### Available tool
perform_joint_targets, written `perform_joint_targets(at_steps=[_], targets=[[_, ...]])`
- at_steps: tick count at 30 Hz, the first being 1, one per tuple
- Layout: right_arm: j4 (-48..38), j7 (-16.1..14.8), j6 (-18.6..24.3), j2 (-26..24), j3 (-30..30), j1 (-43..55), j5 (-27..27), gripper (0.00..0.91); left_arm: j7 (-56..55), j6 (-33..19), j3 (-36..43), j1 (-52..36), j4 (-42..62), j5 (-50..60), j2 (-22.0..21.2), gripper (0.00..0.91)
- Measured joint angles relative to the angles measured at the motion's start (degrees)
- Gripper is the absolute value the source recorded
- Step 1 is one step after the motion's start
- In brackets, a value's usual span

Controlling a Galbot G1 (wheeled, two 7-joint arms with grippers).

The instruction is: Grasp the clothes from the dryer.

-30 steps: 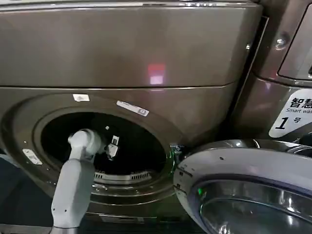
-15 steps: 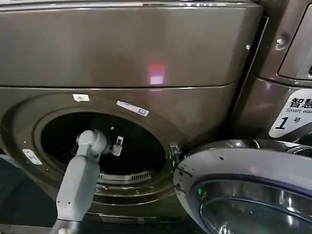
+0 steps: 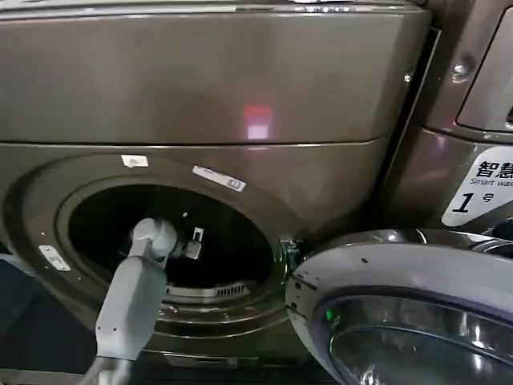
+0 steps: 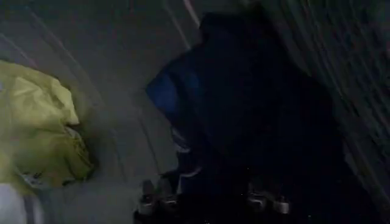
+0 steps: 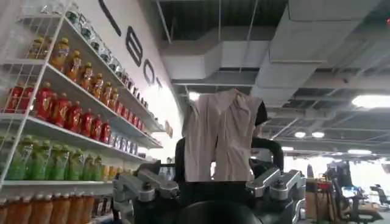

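The dryer (image 3: 200,96) stands broad and brown in front of me, its round door (image 3: 409,313) swung open off to my right side, glass and pale rim facing up. Its drum opening (image 3: 232,233) is a dark circle, and my left arm (image 3: 132,305) reaches up through it, wrist just past the rim.

Inside, in my left wrist view, the grey drum wall (image 4: 122,122) curves around my left gripper (image 4: 210,204). Directly ahead of my fingers lies a dark blue garment (image 4: 244,109), heaped against the ribbed side of the drum, its nearest folds just beyond my fingertips (image 4: 149,193). My fingers stand spread apart with nothing between them; whether the cloth touches them I cannot tell in the dimness. Off to one side of my fingers, apart from the blue heap, a yellow garment (image 4: 36,134) is bunched against the drum wall.

My right gripper (image 5: 210,189) is parked away from the dryer, pointing upward toward a ceiling, its fingers spread wide and empty. Beyond them stand shelves of bottled drinks (image 5: 61,109) and a pale shirt (image 5: 220,134) hanging well beyond the fingers.
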Motion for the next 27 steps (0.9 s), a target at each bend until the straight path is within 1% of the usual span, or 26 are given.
perform_joint_targets(at_steps=[8, 15, 20, 27], targets=[[-0.3, -0.1, 0.4, 0.1, -0.4, 0.2, -0.1, 0.907, 0.0, 0.4, 0.2, -0.1, 1.2, -2.5, -0.2, 0.0], [-0.3, -0.7, 0.7, 0.1, -0.4, 0.1, 0.1, 0.907, -0.9, 1.7, 0.4, 0.3, 0.3, -5.4, 0.2, 0.0], [0.4, -1.2, 1.5, 0.2, -1.0, 0.4, 0.9, 0.907, -6.3, 3.7, -0.7, 0.0, -0.8, -9.1, -0.7, 0.0], [1.4, -1.3, 2.2, 0.1, -2.0, 0.7, 1.9, 0.907, -17.1, 9.5, -2.2, 1.8, -4.4, -16.0, -1.8, 0.0]])
